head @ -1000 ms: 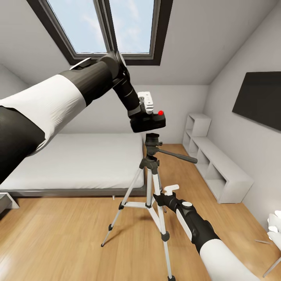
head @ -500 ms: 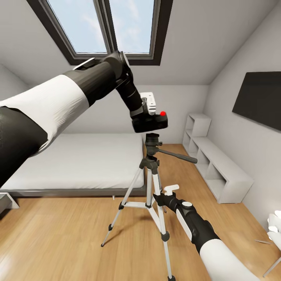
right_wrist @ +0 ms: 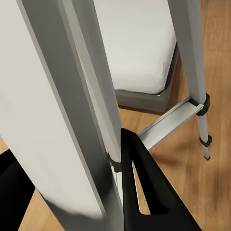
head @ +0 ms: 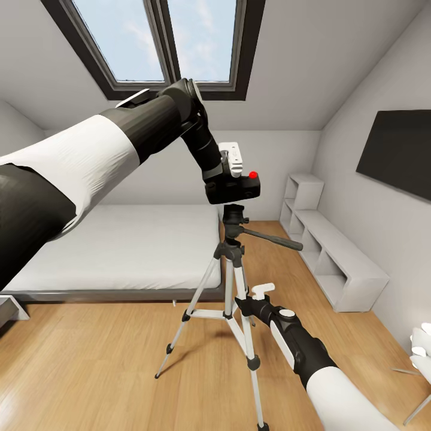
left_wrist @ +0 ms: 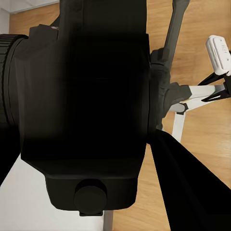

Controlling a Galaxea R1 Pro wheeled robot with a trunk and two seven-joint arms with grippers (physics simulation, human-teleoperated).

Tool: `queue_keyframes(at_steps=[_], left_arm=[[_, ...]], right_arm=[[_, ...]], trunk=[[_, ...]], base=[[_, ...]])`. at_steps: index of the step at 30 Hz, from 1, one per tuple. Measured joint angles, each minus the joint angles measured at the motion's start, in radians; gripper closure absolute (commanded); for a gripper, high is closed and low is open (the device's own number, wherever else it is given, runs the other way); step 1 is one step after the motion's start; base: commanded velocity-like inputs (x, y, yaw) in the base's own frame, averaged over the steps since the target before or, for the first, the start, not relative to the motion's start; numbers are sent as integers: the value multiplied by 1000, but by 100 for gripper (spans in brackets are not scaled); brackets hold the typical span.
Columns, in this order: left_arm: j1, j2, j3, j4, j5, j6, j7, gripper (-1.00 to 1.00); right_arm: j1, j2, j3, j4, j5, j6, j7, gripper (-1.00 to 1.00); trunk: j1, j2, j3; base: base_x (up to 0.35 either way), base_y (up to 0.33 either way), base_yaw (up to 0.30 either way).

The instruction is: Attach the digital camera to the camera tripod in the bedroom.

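Head view showed the left gripper (head: 230, 170) closed on the digital camera (head: 233, 189), holding it just above the head of the camera tripod (head: 233, 263), at about 12 o'clock from it. The right gripper (head: 254, 297) sat against a tripod leg; whether it was clamped could not be told. Doing this well probably called for levelling the camera's base, centring it over the head, then lowering straight without nudging the pan handle (head: 272, 237).
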Motion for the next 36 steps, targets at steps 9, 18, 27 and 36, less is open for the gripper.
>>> queue_keyframes(at_steps=[9, 18, 27, 36], left_arm=[[0, -1, 0, 0, 0, 0, -2, 100], [0, -6, 0, -1, 0, 0, -3, 100], [0, -7, 0, 1, -2, 0, 0, 100], [1, -8, -8, 0, -2, 0, 39, 100]], right_arm=[[0, 0, 0, 0, 1, 0, -1, 100], [0, 0, 0, 0, 0, 0, -1, 100], [0, 0, 0, 0, 0, 0, 0, 100], [0, -1, 0, 0, -2, 0, 0, 100]], trunk=[[0, 0, 0], [0, 0, 0], [0, 0, 0], [0, 0, 0]], base=[[0, 0, 0], [0, 0, 0], [0, 0, 0], [0, 0, 0]])
